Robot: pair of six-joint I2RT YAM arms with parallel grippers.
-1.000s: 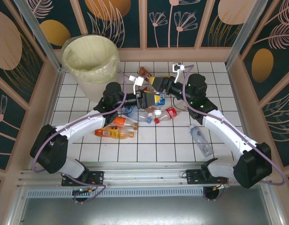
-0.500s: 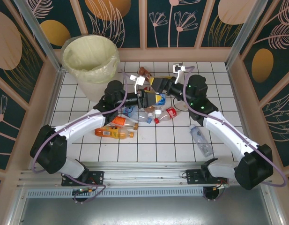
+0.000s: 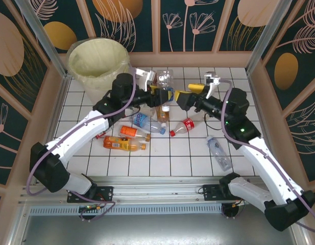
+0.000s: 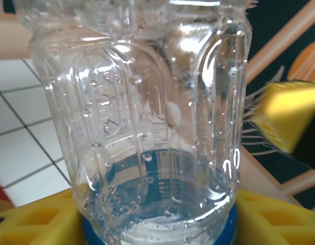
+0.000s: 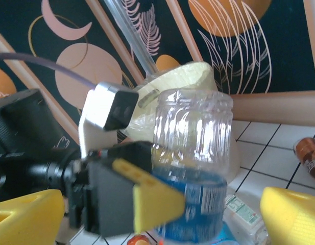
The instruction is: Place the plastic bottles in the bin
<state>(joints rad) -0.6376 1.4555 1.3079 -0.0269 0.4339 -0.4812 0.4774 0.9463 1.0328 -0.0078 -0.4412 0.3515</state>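
My left gripper (image 3: 164,95) is shut on a clear plastic bottle with a blue label (image 3: 165,86), holding it upside down above the tiles, right of the bin (image 3: 98,64). In the left wrist view the bottle (image 4: 147,117) sits between my yellow fingers (image 4: 34,219). My right gripper (image 3: 186,95) stands open just right of it, touching nothing. In the right wrist view the same bottle (image 5: 195,168) stands ahead of my spread right gripper (image 5: 162,206). The bin (image 5: 183,76) shows behind it. Several more bottles lie on the tiles: a blue-labelled one (image 3: 147,122), an orange one (image 3: 124,144), a red-labelled one (image 3: 183,125).
A clear bottle (image 3: 218,152) lies alone at the right near my right arm. A brown bottle (image 5: 308,155) lies by the back wall. Wooden walls close in the tiled floor on three sides. A metal rail (image 3: 157,191) runs along the near edge.
The right gripper has opened, let go of the clear bottle and drawn back to the right. The left gripper keeps the bottle and has raised it slightly.
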